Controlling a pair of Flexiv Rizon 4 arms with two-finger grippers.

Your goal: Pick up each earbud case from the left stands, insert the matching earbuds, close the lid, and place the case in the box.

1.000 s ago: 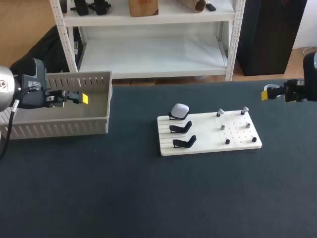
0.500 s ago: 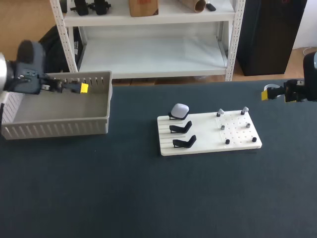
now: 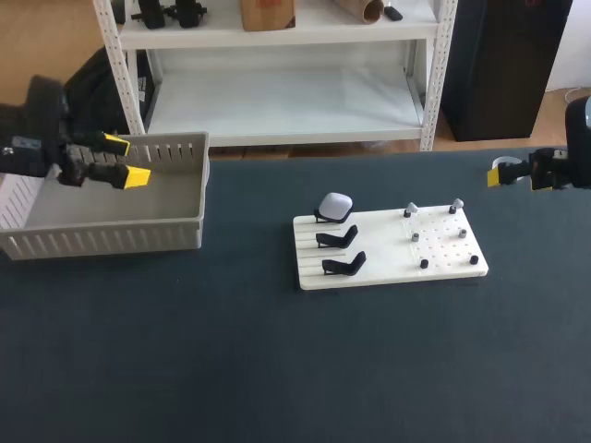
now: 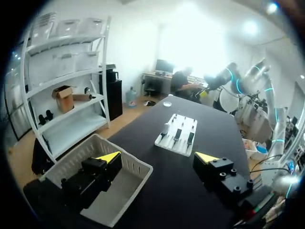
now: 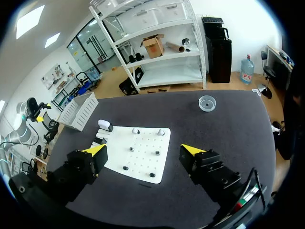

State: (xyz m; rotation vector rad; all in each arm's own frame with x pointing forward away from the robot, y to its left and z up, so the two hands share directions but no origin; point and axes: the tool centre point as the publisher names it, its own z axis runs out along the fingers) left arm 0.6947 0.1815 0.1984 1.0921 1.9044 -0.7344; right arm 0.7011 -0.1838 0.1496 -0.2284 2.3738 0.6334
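Note:
A white earbud case [image 3: 335, 204] rests on the farthest of three black stands on the white board [image 3: 388, 263]; the two nearer stands [image 3: 337, 237] are bare. Small earbuds [image 3: 411, 211] sit on pegs on the board's right half. My left gripper [image 3: 126, 160] hangs open and empty over the grey box [image 3: 111, 233] at the table's far left. My right gripper [image 3: 505, 173] hovers open and empty near the table's far right edge, well off the board. In the left wrist view the gripper [image 4: 157, 157] looks over the box [image 4: 136, 167] toward the board [image 4: 177, 136]. The right wrist gripper [image 5: 145, 150] faces the board [image 5: 138, 152] and case [image 5: 104, 125].
A small clear dish [image 5: 207, 102] sits on the dark table beyond the board, near my right arm. The slatted box [image 5: 78, 110] stands at the table's far corner in the right wrist view.
My left gripper has risen a little over the box and turned, so its two yellow tips now show apart. The right arm, board and case have not moved.

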